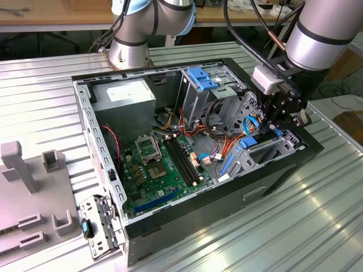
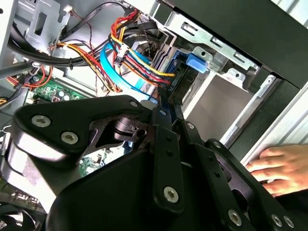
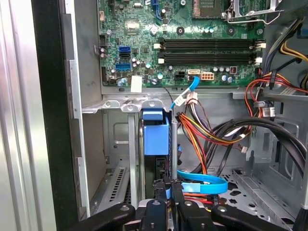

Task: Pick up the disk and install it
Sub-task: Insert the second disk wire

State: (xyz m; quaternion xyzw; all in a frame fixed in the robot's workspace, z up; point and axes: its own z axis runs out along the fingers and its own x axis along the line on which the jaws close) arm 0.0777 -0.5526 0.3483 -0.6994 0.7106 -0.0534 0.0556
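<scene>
On a ribbed metal desk lies an open PC case. The claw reaches into its drive bay, fingers narrowed on the disk, which stands on edge in the cage. A hand rests beside the case.

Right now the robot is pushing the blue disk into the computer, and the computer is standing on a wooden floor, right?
Not quite. The gripper is at the disk inside the computer, but the exterior view shows the computer lying on a ribbed metal table, not a wooden floor.
</scene>
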